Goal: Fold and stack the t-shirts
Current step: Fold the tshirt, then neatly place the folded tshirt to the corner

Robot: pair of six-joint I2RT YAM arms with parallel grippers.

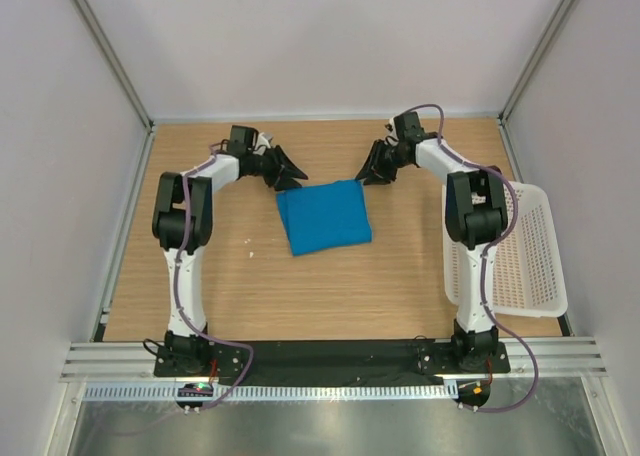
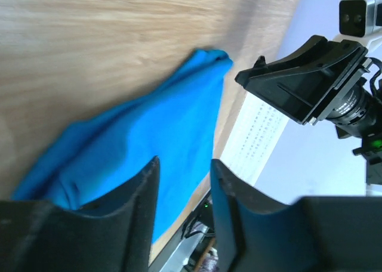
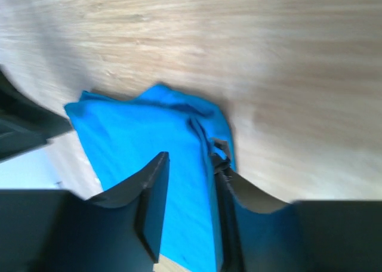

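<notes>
Jaws on both arms hang parted and empty above the counter, one at each far corner of the folded shirt, which lies mid-counter just toward the bases; neither arm looks nearer.

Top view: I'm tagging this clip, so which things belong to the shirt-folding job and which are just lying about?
Job in hand:
- blue t-shirt, lying folded
- left tool and right tool, both open, at its far corners

Lying about:
- white lattice basket, on the right
- white speck, left of the shirt
</notes>
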